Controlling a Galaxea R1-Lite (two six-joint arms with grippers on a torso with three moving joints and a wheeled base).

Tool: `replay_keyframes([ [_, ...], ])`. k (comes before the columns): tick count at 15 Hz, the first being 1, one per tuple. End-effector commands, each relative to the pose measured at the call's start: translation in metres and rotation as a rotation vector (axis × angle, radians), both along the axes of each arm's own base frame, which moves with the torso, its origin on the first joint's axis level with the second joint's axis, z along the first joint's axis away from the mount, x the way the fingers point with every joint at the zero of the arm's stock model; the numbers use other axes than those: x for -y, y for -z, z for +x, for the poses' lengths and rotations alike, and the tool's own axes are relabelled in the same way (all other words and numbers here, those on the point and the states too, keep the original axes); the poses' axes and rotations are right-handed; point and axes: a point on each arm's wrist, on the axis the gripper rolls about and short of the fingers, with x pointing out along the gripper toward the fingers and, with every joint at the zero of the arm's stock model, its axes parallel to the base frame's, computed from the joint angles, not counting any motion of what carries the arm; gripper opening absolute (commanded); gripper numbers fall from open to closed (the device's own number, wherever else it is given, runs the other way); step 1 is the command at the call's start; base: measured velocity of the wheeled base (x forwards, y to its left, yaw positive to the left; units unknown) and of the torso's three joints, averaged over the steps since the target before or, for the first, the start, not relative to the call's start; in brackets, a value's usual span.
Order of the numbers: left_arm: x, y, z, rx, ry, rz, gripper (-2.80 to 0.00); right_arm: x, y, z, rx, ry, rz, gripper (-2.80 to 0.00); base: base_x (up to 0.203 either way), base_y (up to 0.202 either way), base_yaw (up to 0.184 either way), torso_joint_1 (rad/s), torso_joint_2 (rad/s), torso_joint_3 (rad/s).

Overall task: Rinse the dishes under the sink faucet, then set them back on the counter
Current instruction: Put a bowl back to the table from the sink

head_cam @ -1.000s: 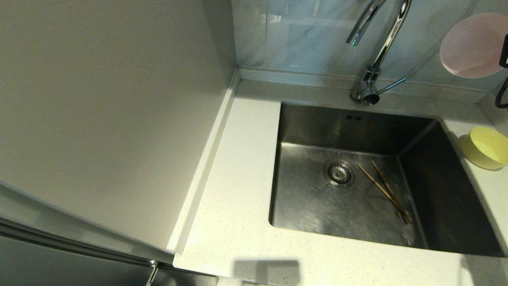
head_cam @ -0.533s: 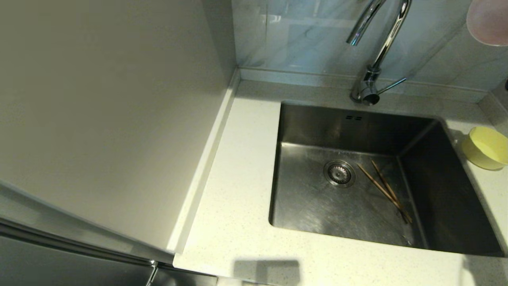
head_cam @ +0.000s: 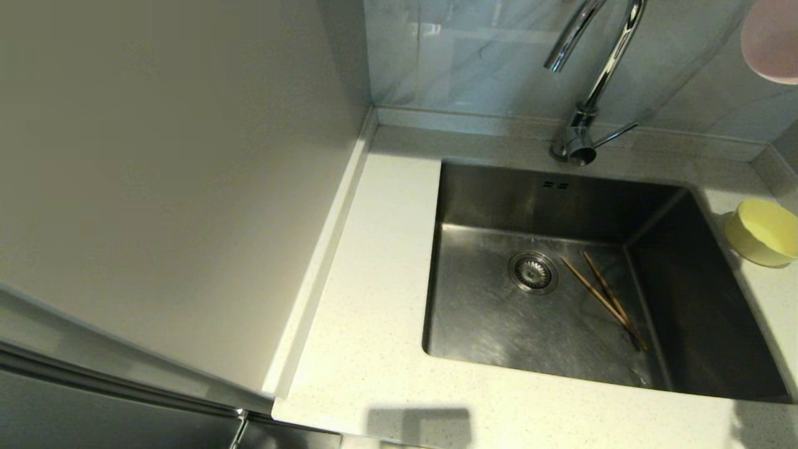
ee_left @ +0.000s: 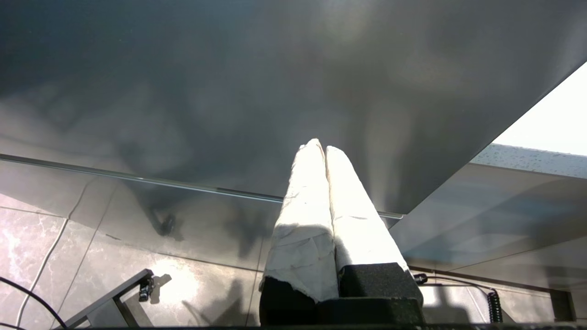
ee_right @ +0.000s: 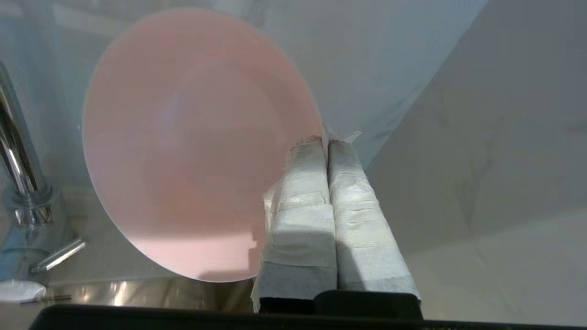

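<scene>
Above the sink's point(head_cam: 548, 324) right side, the right hand point(ee_right: 326, 140) pinches the pink bowl's point(ee_right: 197, 146) rim; the left hand point(ee_left: 323, 147) is closed and empty.

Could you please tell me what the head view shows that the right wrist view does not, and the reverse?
Only the head view shows the yellow bowl on the counter, the chopsticks lying in the sink, and the drain. Only the right wrist view shows the right gripper shut on the rim of the pink bowl. Both show the pink bowl, the faucet and the tiled wall.
</scene>
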Motion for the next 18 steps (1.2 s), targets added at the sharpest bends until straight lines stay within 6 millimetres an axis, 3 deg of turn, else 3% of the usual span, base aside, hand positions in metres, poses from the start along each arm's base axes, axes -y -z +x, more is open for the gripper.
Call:
replay_keyframes([
  [1,0.0,0.0,0.0,0.003,-0.001,0.0,-2.8,-0.001,-0.006,-0.008,0.039,0.003,-0.009,-2.8,0.0,0.0,0.0,0.0,0.0,0.0],
  [11,0.0,0.0,0.0,0.003,-0.001,0.0,-2.8,0.003,-0.009,-0.012,0.04,0.018,-0.013,-2.8,0.0,0.0,0.0,0.0,0.0,0.0],
  [18,0.0,0.0,0.0,0.003,-0.001,0.0,-2.8,0.013,-0.005,-0.019,-0.233,0.061,0.069,-2.8,0.0,0.0,0.0,0.0,0.0,0.0],
])
